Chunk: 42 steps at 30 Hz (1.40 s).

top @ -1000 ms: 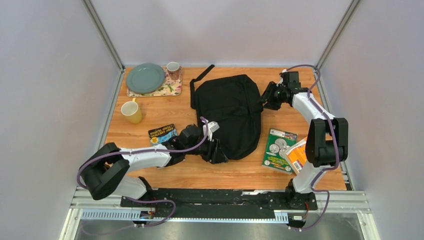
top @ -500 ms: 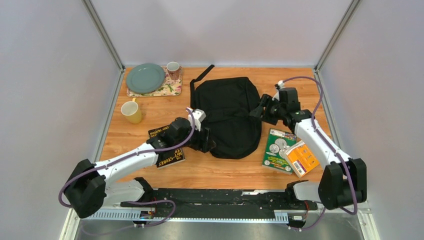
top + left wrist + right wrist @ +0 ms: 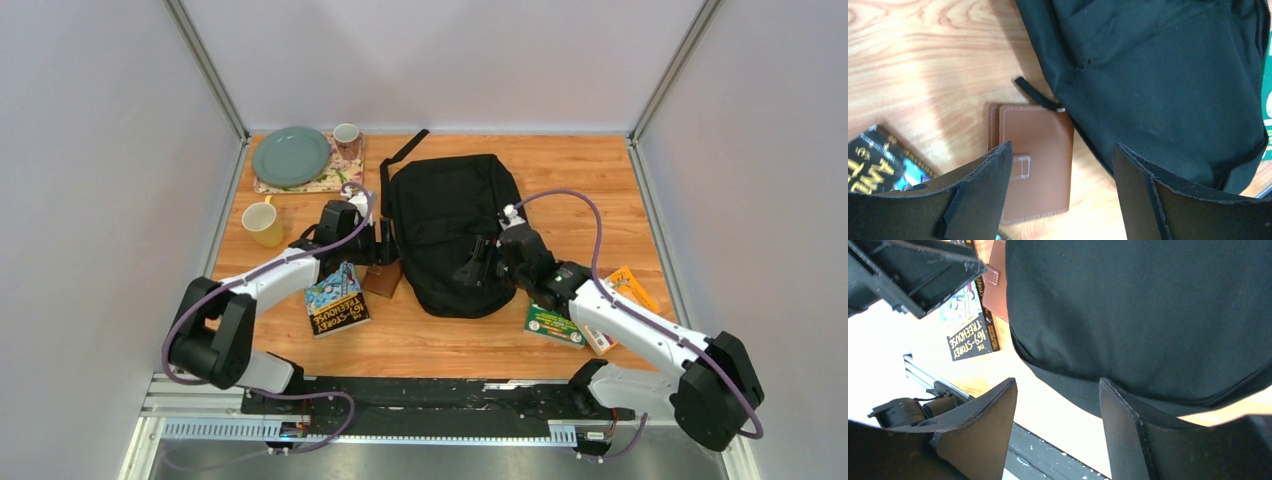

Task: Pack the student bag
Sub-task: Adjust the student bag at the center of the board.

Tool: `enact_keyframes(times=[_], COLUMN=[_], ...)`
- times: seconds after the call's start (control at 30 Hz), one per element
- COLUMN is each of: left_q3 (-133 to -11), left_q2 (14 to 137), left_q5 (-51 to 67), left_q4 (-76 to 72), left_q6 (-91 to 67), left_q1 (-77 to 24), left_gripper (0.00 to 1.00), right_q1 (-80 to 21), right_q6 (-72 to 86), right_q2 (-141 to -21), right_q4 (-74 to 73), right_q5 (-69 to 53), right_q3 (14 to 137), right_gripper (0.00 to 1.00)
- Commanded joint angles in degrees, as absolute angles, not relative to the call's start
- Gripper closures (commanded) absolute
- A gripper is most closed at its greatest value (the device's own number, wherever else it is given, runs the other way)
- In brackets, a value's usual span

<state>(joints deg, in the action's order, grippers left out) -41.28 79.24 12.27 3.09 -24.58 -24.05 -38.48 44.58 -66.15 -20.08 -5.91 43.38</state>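
The student bag is a black backpack lying flat mid-table, with a strap trailing toward the back. It fills the left wrist view's right side and the right wrist view's top. My left gripper is open and empty at the bag's left edge, above a small brown wallet. The wallet lies between the open fingers in the left wrist view. My right gripper is open and empty over the bag's near right part. In the right wrist view the bag's near edge shows past its fingers.
A Treehouse book lies near left of the wallet. A green book and an orange book lie at the near right, partly under my right arm. A yellow mug, a green plate and a cup stand at the back left.
My left gripper has moved back and left along the bag's left edge, uncovering the wallet and book. My right arm has swung from the bag's back right to its near right part.
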Motion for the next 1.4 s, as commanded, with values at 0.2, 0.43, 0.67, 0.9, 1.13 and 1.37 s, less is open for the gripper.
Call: enact_keyframes(times=[0.2, 0.43, 0.67, 0.9, 1.13, 1.37], left_q3=[-52.11, -54.4, -53.96, -55.46, -54.75, -53.79], left_q2=[94.47, 101.32, 103.27, 104.94, 103.45, 100.55], left_q5=[25.3, 26.98, 28.21, 29.09, 29.97, 32.16], left_q4=[-7.38, -8.62, -9.05, -8.52, -9.06, -9.14], left_q6=[-28.74, -29.01, -28.65, -28.92, -29.71, -31.46], left_q1=[-20.13, -19.69, -19.69, -19.6, -19.6, -19.69], left_gripper=[0.18, 0.17, 0.2, 0.51, 0.69, 0.89], right_q1=[-42.98, -43.5, -45.61, -47.46, -47.46, -47.11], right_q6=[71.88, 80.85, 84.55, 89.11, 92.28, 90.53], right_q2=[-55.11, -54.93, -55.38, -48.78, -55.62, -69.77], right_q4=[-9.85, -4.33, -8.16, -14.24, -7.74, -1.41], right_q5=[2.64, 0.88, -3.54, -1.49, -1.49, -0.28], right_q3=[29.03, 25.14, 28.56, 26.29, 25.74, 30.67], right_gripper=[0.32, 0.18, 0.17, 0.17, 0.17, 0.25])
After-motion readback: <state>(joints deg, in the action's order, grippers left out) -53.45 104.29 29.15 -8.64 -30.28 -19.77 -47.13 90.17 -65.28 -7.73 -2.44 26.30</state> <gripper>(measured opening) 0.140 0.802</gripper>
